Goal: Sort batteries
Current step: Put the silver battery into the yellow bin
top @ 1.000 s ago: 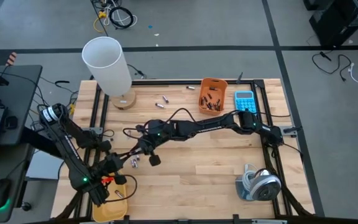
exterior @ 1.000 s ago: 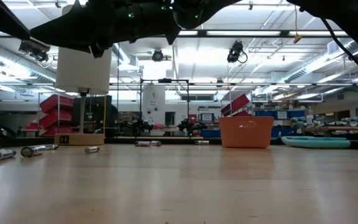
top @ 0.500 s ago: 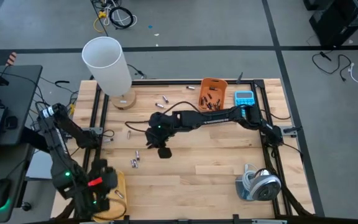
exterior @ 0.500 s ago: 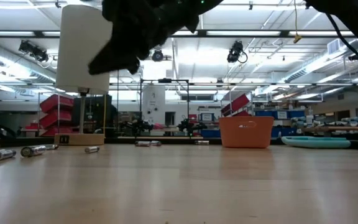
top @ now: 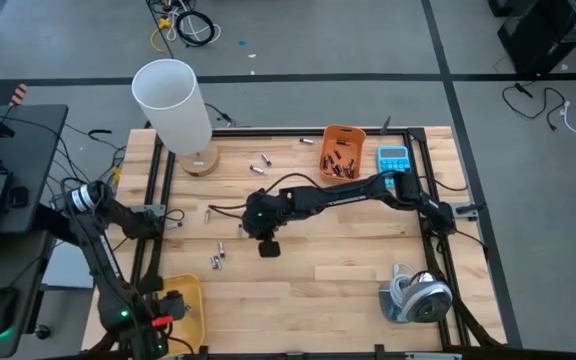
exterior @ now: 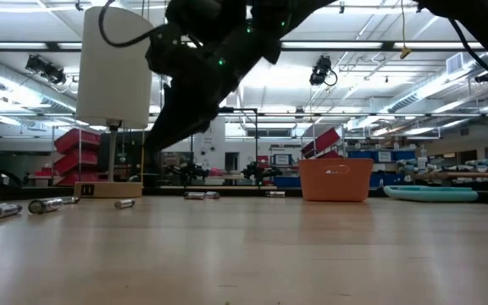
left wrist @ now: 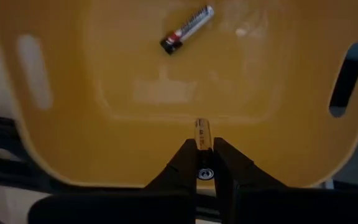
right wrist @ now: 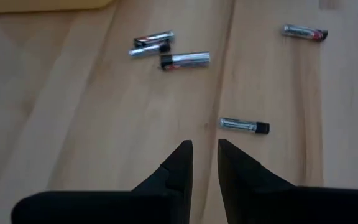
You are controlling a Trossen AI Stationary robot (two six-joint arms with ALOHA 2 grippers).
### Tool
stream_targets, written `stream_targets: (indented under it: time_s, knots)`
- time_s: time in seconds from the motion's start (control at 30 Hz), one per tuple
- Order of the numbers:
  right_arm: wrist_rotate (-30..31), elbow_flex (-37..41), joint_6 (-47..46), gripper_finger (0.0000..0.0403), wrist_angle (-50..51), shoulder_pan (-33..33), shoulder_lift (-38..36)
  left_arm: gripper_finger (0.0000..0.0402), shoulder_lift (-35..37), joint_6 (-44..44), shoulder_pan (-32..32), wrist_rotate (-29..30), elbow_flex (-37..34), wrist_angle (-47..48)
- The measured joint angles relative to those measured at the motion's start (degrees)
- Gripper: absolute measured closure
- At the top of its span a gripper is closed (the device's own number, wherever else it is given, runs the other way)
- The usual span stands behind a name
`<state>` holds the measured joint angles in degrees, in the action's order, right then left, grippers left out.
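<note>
My left gripper (left wrist: 204, 152) hangs over the yellow tray (left wrist: 73, 124) at the table's near left corner (top: 183, 300), shut on a light battery (left wrist: 202, 132). A second battery, silvery with a dark end (left wrist: 187, 29), lies in the tray. My right gripper (right wrist: 205, 155) hovers above the table's middle (top: 267, 246), fingers slightly apart with nothing between them. Loose batteries (right wrist: 184, 60) lie on the wood ahead of it, one nearest (right wrist: 244, 126). In the low view they show at the left (exterior: 45, 204). My left gripper pinches the battery between its two fingertips, and the battery's free end (left wrist: 202, 127) sticks out past them. The fingers come from above, pointing down, and the battery lies along them. It hangs clear above the tray's floor.
An orange bin (top: 341, 152) with dark batteries stands at the far right, a blue calculator (top: 393, 160) beside it. A white lamp shade (top: 173, 100) rises at the far left. A silvery roll (top: 418, 297) sits near right. More batteries (top: 260, 162) lie toward the far edge.
My left gripper has carried the battery from where it met my right gripper above the table toward the table's near left corner, turning as it went, and now hangs over the yellow tray. My right gripper has shifted a little toward the right edge and tipped downward.
</note>
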<state>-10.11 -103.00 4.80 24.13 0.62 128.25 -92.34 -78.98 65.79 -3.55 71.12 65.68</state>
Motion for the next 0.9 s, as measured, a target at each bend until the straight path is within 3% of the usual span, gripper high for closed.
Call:
stream_targets:
  time_s: [0.33,0.5,0.9]
  knots:
    - [0.04,1.13,-0.15,0.0341,-4.77,-0.59,0.02,0.0342,-0.41,-0.89,0.23,1.37,-5.5,-5.37]
    - [0.04,1.13,-0.15,0.0341,-6.14,-0.63,0.02,0.0329,-0.41,-4.0,0.23,-2.41,-7.55,-6.36]
    - [0.53,1.13,0.53,0.0329,-8.21,-0.65,0.02,0.0287,-0.41,-5.31,0.23,-3.18,-7.76,-5.48]
